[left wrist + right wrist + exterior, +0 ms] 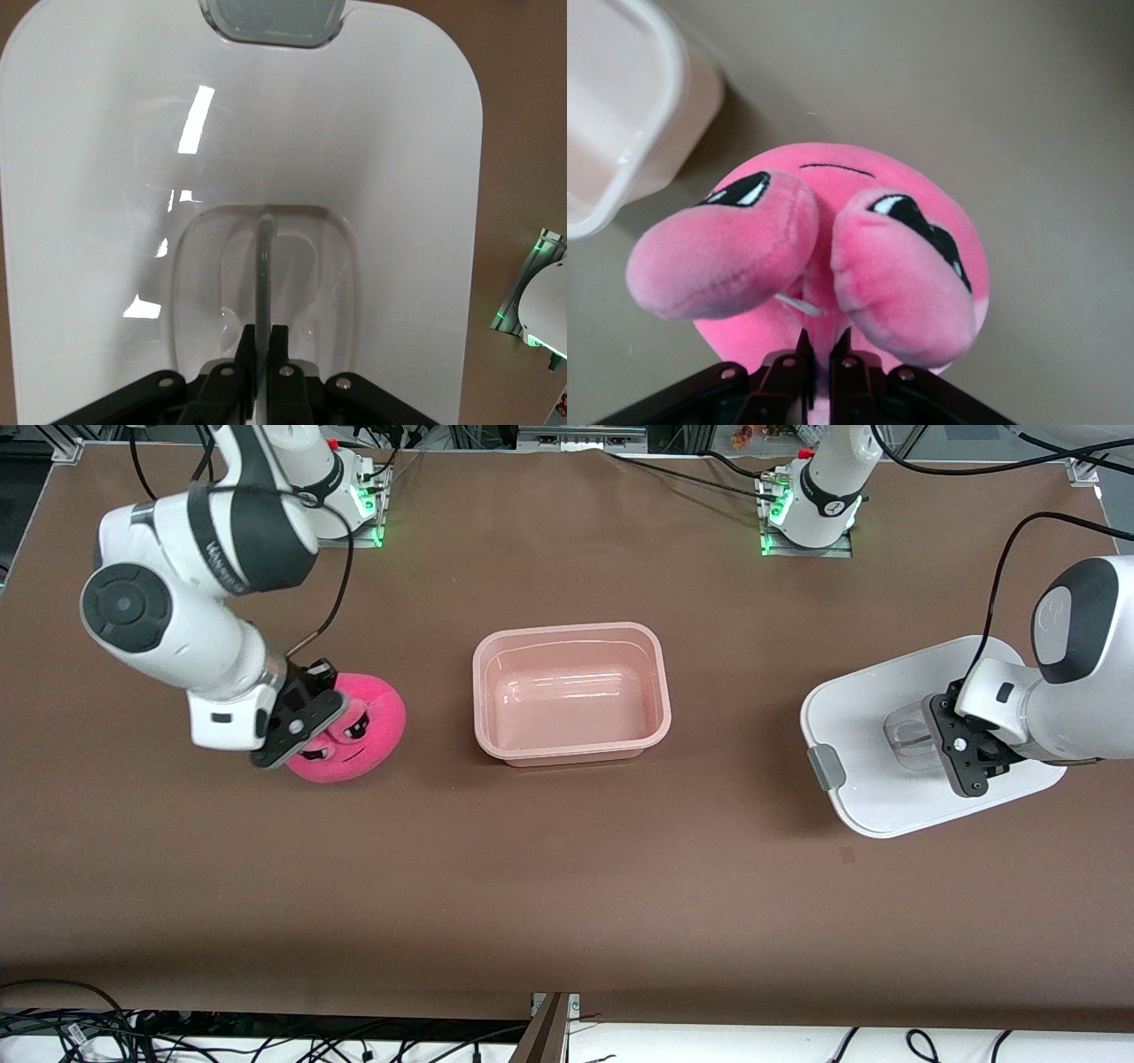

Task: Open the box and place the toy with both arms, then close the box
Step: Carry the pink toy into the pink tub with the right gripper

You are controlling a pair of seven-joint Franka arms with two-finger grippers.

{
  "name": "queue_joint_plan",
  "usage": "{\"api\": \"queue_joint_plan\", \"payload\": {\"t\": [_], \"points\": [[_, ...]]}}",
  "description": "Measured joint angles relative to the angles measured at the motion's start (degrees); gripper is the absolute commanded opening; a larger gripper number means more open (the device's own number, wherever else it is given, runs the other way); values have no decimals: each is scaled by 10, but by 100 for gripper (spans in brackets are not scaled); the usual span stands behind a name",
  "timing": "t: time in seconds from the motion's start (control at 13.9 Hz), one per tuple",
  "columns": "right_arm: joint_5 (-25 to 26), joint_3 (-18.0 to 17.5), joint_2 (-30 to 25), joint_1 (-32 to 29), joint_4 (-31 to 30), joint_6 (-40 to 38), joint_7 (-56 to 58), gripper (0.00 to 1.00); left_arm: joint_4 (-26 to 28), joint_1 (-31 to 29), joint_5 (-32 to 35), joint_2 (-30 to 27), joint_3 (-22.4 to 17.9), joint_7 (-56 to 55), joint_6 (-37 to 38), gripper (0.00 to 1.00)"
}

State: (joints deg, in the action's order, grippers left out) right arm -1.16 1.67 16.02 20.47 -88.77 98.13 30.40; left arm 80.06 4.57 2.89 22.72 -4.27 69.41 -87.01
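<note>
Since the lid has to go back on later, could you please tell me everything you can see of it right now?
The lid is white, smooth plastic, a rounded rectangle held up well above the brown table toward the left arm's end, apart from the open pink box. One grey side clip shows at its edge nearer the box. Its centre has a clear recess with a thin upright handle. The left gripper has its jaws shut on that handle; nothing else touches the lid.
</note>
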Motion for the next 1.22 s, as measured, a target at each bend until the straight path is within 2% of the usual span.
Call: {"api": "queue_joint_plan", "payload": {"t": [0.43, 0.72, 1.01, 1.22], "points": [[0, -3, 3, 138, 54, -37, 87, 0, 0, 0, 0, 0, 0, 0, 0, 0], [29, -4, 43, 250, 83, -37, 87, 0, 0, 0, 0, 0, 0, 0, 0, 0], [39, 0, 100, 271, 109, -35, 90, 0, 0, 0, 0, 0, 0, 0, 0, 0], [45, 3, 117, 271, 114, -31, 94, 0, 0, 0, 0, 0, 0, 0, 0, 0]]}}
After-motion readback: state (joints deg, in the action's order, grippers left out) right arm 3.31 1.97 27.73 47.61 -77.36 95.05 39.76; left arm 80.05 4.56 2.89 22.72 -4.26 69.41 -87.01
